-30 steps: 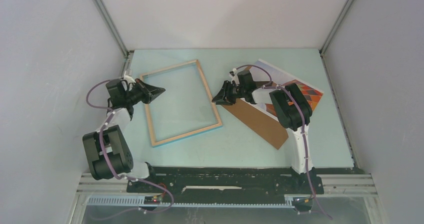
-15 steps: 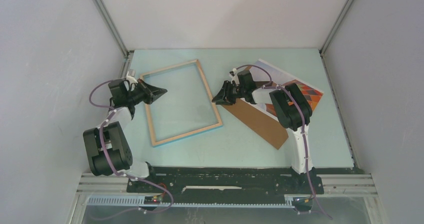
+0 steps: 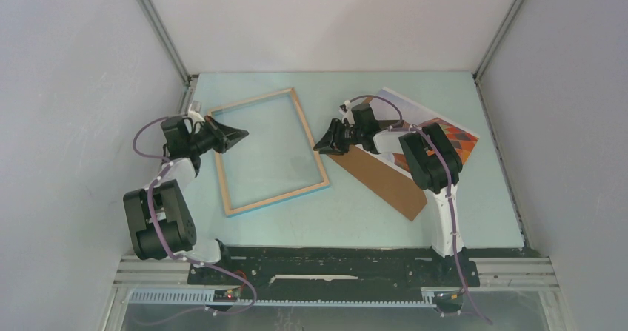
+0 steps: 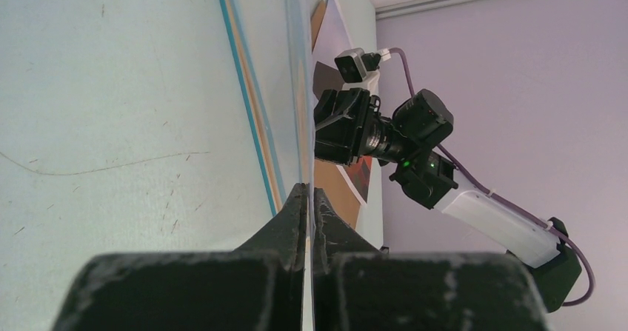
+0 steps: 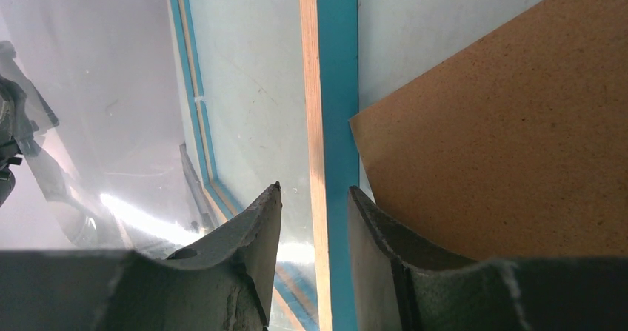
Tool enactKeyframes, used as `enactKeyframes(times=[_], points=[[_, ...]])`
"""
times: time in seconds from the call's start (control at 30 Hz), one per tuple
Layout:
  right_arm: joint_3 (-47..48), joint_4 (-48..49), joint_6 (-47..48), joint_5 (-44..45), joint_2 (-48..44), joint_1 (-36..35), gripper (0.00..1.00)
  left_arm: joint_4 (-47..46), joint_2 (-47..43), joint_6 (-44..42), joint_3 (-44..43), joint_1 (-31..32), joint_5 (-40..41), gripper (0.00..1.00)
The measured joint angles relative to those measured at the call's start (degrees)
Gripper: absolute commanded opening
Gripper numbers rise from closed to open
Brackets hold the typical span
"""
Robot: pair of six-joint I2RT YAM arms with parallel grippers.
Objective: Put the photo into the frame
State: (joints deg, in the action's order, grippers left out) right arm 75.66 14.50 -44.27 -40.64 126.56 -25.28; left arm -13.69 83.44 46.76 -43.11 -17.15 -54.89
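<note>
Teal table (image 3: 355, 216). Left gripper (image 3: 241, 132) clenched on edge of clear pane, tips just inside left rail of frame (image 3: 277, 199). Frame flat, left of centre, long axis far-to-near, light wood showing. Right gripper (image 3: 320, 147) part-open, straddling right rail, no clamp seen. Brown backing board (image 3: 378, 175) lies under photo (image 3: 429, 116): orange-red on pale, white border, diagonal toward far-right corner, behind right gripper. Of 2 arms, right nearer.

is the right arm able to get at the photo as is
Probably: the photo lies on top of the backing board, its near edge uncovered; the right gripper straddles the frame's rail.
</note>
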Motion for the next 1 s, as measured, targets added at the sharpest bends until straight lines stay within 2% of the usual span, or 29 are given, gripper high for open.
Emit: enactKeyframes(times=[0.63,1.0], points=[[0.0,0.02,0.0,-0.15,0.0,-0.04,0.45,-1.86,1.53,1.95,-1.33,1.66,-1.27,0.0],[0.0,0.02,0.0,-0.15,0.0,-0.02,0.45,4.72,2.21,0.2,-2.78,1.64,-0.59,0.0]])
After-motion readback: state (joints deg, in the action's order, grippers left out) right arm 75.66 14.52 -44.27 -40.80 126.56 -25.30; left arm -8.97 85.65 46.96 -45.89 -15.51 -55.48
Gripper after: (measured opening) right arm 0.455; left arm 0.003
